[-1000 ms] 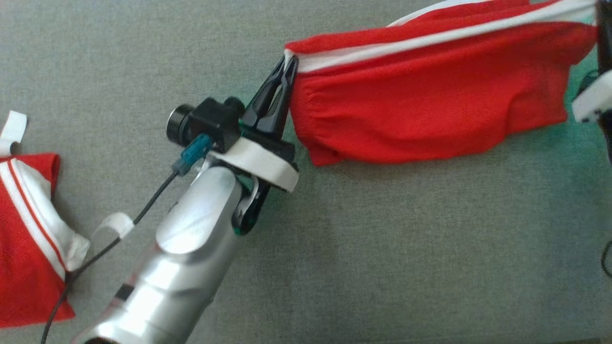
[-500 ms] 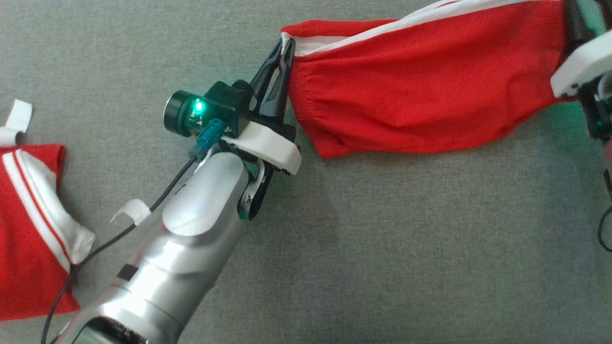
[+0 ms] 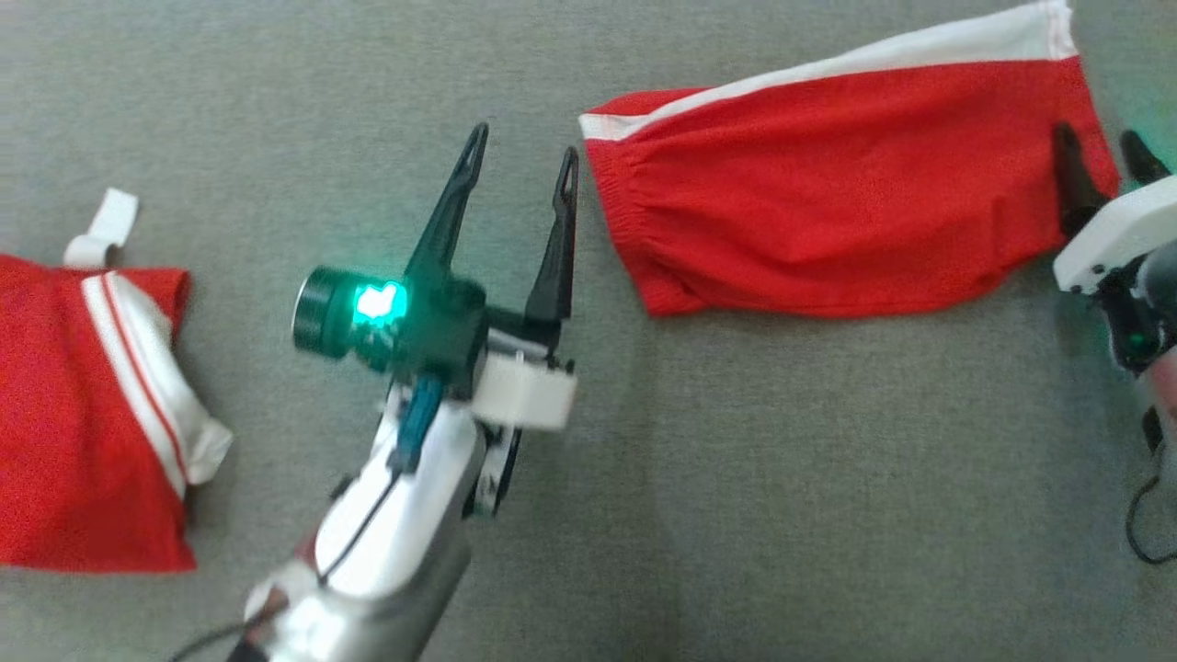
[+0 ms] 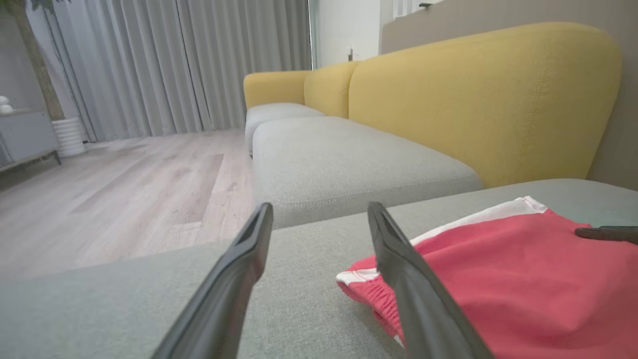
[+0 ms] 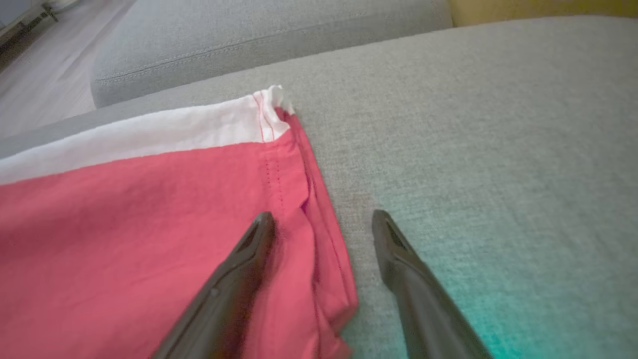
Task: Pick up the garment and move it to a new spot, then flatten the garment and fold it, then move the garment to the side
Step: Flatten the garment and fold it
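Red garment (image 3: pixel 828 221) lies flat on the grey cushion (image 3: pixel 736 478), left gripper (image 3: pixel 522 152) spread empty just beside its waistband end, right gripper (image 3: pixel 1099 138) spread empty over its hem edge; laying-out judged done, next requiring only the hem end pinched, by the right gripper.

You've got bare cushion (image 3: pixel 782 478) along the near edge and mid-span; red garment (image 3: pixel 828 230) blocks the far right, second red garment (image 3: pixel 83 423) the left edge

Picture edges crop the garment (image 5: pixel 124 239) and a second red garment (image 3: pixel 55 441).
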Robot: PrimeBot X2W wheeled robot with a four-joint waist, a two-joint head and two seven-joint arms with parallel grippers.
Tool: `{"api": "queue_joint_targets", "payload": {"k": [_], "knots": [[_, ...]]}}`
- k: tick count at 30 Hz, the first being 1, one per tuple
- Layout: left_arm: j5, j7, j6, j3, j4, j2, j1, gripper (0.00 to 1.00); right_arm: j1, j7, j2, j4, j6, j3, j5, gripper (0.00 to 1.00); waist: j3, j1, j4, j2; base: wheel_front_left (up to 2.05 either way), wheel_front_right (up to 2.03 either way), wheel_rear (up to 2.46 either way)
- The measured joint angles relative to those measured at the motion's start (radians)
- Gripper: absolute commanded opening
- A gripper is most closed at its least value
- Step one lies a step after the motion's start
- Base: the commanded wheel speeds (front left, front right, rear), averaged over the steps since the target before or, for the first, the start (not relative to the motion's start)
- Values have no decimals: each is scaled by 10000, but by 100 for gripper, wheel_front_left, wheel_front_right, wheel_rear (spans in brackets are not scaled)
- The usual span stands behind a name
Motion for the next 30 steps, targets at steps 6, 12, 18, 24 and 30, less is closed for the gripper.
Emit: {"api": "queue_joint_targets", "payload": {"k": [6, 12, 18, 24, 30], "knots": [[1037, -4, 614, 422, -1829, 299, 1807, 100, -81, 723, 44, 483, -12, -435, 928, 0, -256, 0, 442, 0, 0, 0, 0], [1584, -4, 1162, 725, -2642, 694, 3438, 100, 402, 462, -12, 470, -12, -364, 1208, 0, -740, 0, 569, 0, 0, 0, 0], [1634, -2, 1306, 853, -2964, 796, 4377, 100, 1149, -15, -1360, 424, -12, -213, 1062, 0, -1181, -1, 393, 0, 0, 0, 0], [1620, -2, 1189, 907, -2964, 773, 4474, 100, 855, -142, -1864, -332, -12, -282, 1058, 0, -1278, 2, 254, 0, 0, 0, 0], [1624, -2, 978, 924, -2851, 708, 4473, 100, 721, 21, -1175, -2702, -12, 288, 1315, 0, -1474, 2, 164, 0, 0, 0, 0]]}}
